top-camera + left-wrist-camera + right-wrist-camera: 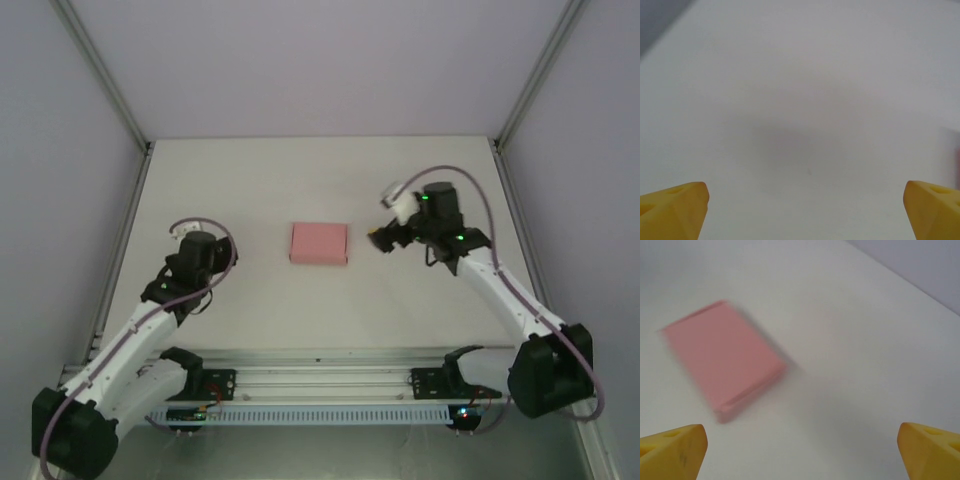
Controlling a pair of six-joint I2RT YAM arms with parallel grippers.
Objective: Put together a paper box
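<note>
Yellow fingertips (pixel 675 450) of the right gripper (pixel 800 455) stand wide apart with nothing between them, hovering over the white table (pixel 300 310) just right of the paper box (pixel 722 362). The left gripper (pixel 805 210) is likewise spread and empty above bare table, well apart from the box on its right. The box lies flat at mid-table as a small closed pink rectangle. A seam shows along its near end, though blur hides whether that flap is fully seated.

Assembly looks near done. If a last tuck is needed, press lightly at that seam: thin card will likely dent under a hard pinch. The box may slide, so bracing its far side with the left arm would help.
</note>
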